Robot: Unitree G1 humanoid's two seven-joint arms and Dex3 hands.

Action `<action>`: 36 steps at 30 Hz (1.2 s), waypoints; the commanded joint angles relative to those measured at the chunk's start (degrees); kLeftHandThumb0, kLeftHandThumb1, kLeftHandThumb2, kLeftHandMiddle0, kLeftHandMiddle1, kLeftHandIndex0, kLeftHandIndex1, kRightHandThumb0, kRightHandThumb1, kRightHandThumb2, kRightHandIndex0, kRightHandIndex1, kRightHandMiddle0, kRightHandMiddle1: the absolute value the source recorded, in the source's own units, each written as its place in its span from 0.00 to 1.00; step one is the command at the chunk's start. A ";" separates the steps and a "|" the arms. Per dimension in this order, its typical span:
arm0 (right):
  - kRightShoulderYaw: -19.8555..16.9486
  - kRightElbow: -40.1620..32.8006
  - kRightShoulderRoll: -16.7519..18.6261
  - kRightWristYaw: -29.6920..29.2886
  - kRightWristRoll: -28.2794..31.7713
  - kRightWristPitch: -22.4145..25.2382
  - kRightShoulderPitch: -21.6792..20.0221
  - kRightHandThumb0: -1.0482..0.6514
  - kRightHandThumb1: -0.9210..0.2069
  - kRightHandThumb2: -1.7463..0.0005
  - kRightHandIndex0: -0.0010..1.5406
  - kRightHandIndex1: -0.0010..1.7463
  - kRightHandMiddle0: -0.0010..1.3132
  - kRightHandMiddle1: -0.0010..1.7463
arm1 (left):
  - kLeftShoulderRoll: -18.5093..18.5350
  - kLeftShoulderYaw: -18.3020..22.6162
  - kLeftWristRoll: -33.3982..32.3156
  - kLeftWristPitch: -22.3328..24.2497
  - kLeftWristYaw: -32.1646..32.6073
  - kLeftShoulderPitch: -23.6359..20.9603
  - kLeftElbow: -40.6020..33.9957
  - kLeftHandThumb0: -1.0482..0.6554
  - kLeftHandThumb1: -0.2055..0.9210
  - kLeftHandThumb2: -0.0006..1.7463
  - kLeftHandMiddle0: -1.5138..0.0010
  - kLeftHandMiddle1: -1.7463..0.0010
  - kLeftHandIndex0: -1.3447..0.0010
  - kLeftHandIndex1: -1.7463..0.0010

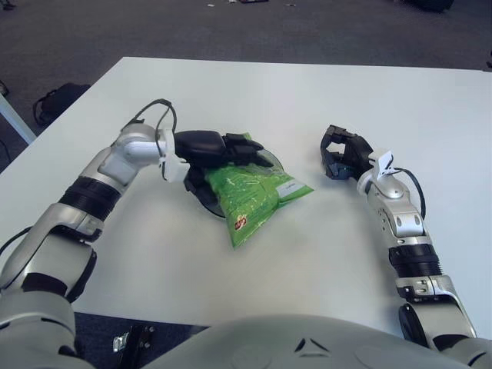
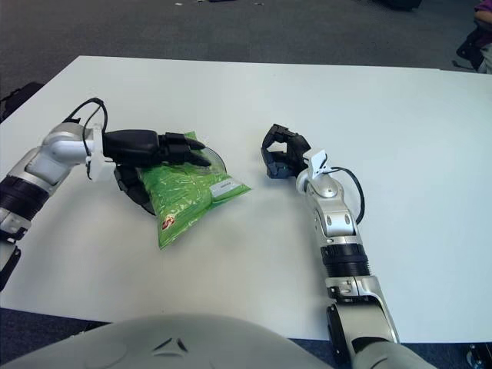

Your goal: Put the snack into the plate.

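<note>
A green snack bag (image 1: 250, 192) lies across a dark round plate (image 1: 197, 197) left of the table's middle, its lower end hanging over the plate's near rim onto the table. My left hand (image 1: 231, 148) reaches in from the left. Its black fingers are spread over the bag's far top edge, above the plate. My right hand (image 1: 338, 156) shows to the right of the bag, a short gap away, fingers curled with nothing in them.
The white table (image 1: 307, 92) stretches far back and right. A dark bag (image 1: 58, 100) sits on the floor off the table's left edge. My own grey torso fills the bottom of the view.
</note>
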 commanded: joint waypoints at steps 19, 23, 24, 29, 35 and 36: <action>1.84 6.08 0.47 1.14 -1.59 3.52 3.55 0.36 0.42 0.34 0.74 1.00 0.39 1.00 | -0.99 11.01 -11.46 4.10 -6.49 1.37 -1.74 0.01 1.00 0.31 0.89 0.91 1.00 0.74; 1.79 6.00 0.49 1.07 -1.52 3.70 3.57 0.36 0.42 0.34 0.74 1.00 0.39 1.00 | -1.91 11.76 -13.24 5.33 -8.69 1.04 -1.15 0.02 1.00 0.29 0.88 0.91 1.00 0.73; 1.73 5.95 0.52 1.01 -1.47 3.77 3.60 0.36 0.43 0.33 0.74 1.00 0.39 1.00 | -2.06 11.96 -13.41 5.79 -9.12 1.03 -1.12 0.02 1.00 0.28 0.87 0.91 1.00 0.73; 1.61 5.83 0.64 0.84 -1.40 3.87 3.67 0.36 0.43 0.33 0.74 1.00 0.40 1.00 | -2.63 12.98 -13.36 6.85 -10.88 0.91 -0.96 0.03 1.00 0.27 0.86 0.90 1.00 0.73; 1.58 5.70 0.86 0.55 -1.52 3.37 3.91 0.35 0.44 0.32 0.75 1.00 0.41 1.00 | -2.86 14.07 -14.72 10.29 -13.19 1.18 -1.39 0.04 1.00 0.27 0.86 0.90 1.00 0.73; 1.60 5.72 0.91 0.49 -1.57 3.25 3.94 0.35 0.44 0.32 0.76 1.00 0.41 1.00 | -2.78 14.62 -14.45 11.45 -12.75 1.54 -1.41 0.05 1.00 0.27 0.86 0.90 1.00 0.72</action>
